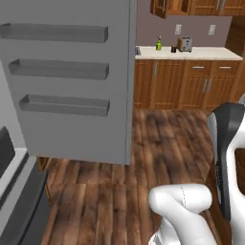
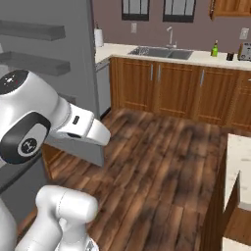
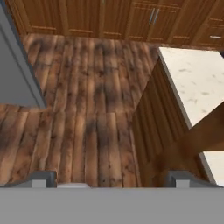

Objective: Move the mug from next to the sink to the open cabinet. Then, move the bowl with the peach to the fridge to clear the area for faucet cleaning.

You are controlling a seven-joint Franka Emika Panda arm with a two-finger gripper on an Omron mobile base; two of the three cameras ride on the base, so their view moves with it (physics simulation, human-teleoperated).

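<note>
The jaws (image 3: 112, 179) stood wide apart, gripping nothing, above the wooden floor (image 3: 87, 109). The mug (image 2: 230, 56) sat on the far counter (image 2: 206, 58) at two o'clock, between the green bottle (image 2: 214, 49) and the toaster (image 2: 244, 51), well apart from the sink (image 2: 159, 52) and faucet (image 2: 170, 35). The fridge (image 1: 72, 81) door hung open at ten o'clock.

A fridge door (image 1: 72, 81) with three shelves stands open at the left. Behind it, across the wooden floor (image 2: 162, 162), a counter (image 2: 196, 57) runs along the back wall. In it sits the sink (image 2: 159, 52) with the faucet (image 2: 170, 35) behind; farther right stand a bottle (image 2: 214, 49), the mug (image 2: 230, 56) and a toaster (image 2: 244, 51).
</note>
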